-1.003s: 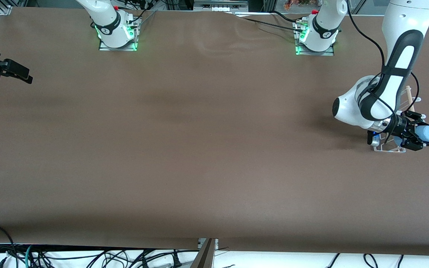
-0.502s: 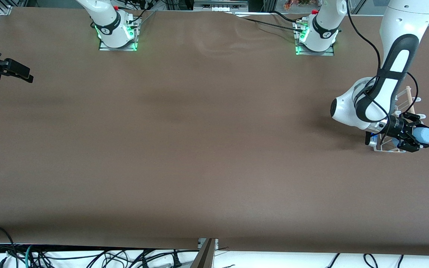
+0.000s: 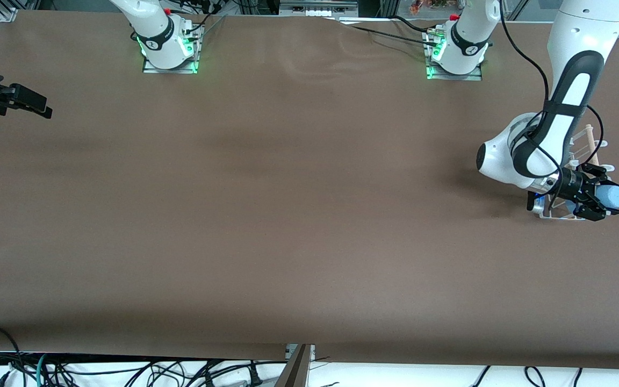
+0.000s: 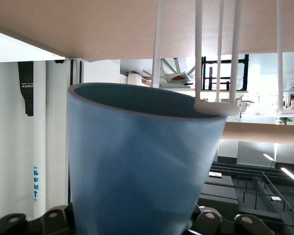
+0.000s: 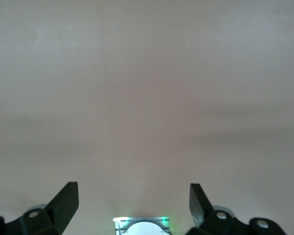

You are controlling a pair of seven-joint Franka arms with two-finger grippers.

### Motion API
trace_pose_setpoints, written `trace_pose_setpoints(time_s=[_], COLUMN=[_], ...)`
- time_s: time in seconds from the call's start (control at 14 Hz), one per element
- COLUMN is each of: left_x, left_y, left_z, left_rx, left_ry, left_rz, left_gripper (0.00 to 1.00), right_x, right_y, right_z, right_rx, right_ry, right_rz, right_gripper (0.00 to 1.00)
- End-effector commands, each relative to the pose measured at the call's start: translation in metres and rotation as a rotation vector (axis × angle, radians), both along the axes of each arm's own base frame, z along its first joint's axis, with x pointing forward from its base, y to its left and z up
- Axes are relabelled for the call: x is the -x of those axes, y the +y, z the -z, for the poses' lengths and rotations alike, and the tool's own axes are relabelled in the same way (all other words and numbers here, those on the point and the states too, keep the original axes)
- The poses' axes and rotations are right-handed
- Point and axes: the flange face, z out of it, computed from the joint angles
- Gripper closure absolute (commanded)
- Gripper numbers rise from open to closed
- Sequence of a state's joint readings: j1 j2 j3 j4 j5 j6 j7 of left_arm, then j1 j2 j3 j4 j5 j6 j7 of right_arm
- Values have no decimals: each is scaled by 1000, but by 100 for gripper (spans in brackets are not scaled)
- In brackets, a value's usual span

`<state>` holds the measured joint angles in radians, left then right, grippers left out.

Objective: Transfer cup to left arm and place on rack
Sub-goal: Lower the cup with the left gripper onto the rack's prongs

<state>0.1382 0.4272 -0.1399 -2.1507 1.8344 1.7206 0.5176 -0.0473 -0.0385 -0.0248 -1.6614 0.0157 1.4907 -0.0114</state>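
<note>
Left claw (image 3: 598,200) w/ cup (image 3: 612,195) dropped onto rack (image 3: 556,215).

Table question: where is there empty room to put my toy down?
Most of the brown table is bare: the whole middle, between the two arm bases and the edge nearest the front camera. It is crowded only at the left arm's end, where the left gripper holds the cup over the rack. The right gripper waits, open, at the right arm's end.

Rack (image 3: 583,156) wires crowd the left gripper (image 3: 599,198) and its cup (image 3: 612,196); brown table (image 3: 288,215) lies open toward the right gripper (image 3: 35,105).
</note>
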Motion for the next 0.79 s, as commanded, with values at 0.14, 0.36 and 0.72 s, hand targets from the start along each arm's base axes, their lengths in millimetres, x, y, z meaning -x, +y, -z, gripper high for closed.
trace_pose_setpoints(time_s=[0.14,0.36,0.72], left_x=[-11,-15,-15], left_y=[5,6,5], left_z=[-22,-39,-60], left_rx=[5,13,9], left_ry=[46,105,150], left_rz=[-4,20,4], left_gripper=[100,100,100], right_x=[-2,-2,-1], right_y=[2,2,2], right_z=[-5,-5,-5], right_rx=[-25,-24,-26], right_ry=[4,6,7], right_rz=[-5,-5,-5], right_gripper=[0,0,0])
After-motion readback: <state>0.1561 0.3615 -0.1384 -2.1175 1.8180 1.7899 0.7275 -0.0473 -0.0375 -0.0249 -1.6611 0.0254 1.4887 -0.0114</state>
